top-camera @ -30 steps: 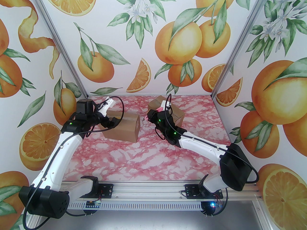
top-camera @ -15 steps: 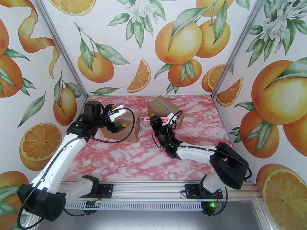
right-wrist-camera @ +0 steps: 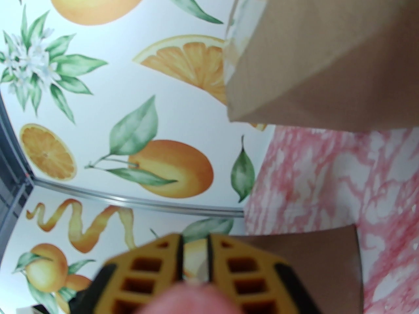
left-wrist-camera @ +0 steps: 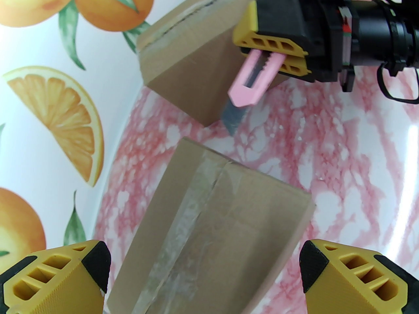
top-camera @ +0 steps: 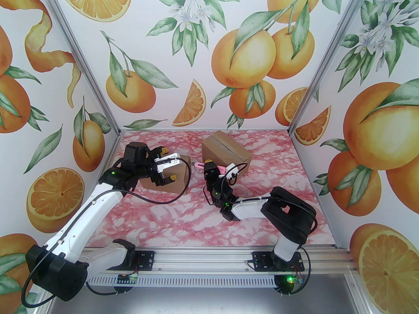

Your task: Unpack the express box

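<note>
Two brown cardboard boxes sit on the pink marbled table [top-camera: 196,214], well apart from the arm bases.

Near box [left-wrist-camera: 212,214]: left of centre on the table, closed, with clear tape [left-wrist-camera: 183,227] along its top seam (the tape is wrinkled and glossy). The left arm partly covers it in the top view.

Far box [top-camera: 226,149]: close to the back wall, right of the near box and turned at an angle to it. It is closed, with a dark seam line across its top. A strip of bare table separates the two boxes.

Left gripper [top-camera: 167,164]: jaws spread wide, holding nothing. It hangs over the near box. In its wrist view the yellow fingertips [left-wrist-camera: 95,267] flank the box's end, one on each side. Contact with the cardboard cannot be told.

Right gripper [left-wrist-camera: 275,57]: jaws pinched on a pink utility knife [left-wrist-camera: 248,87], gripped on the handle. It sits in front of the far box, pointing left toward the gap between the boxes. The grey blade [left-wrist-camera: 230,119] is extended, with its tip over the table just beside the far box's lower corner. Whether it touches the cardboard is unclear.
</note>
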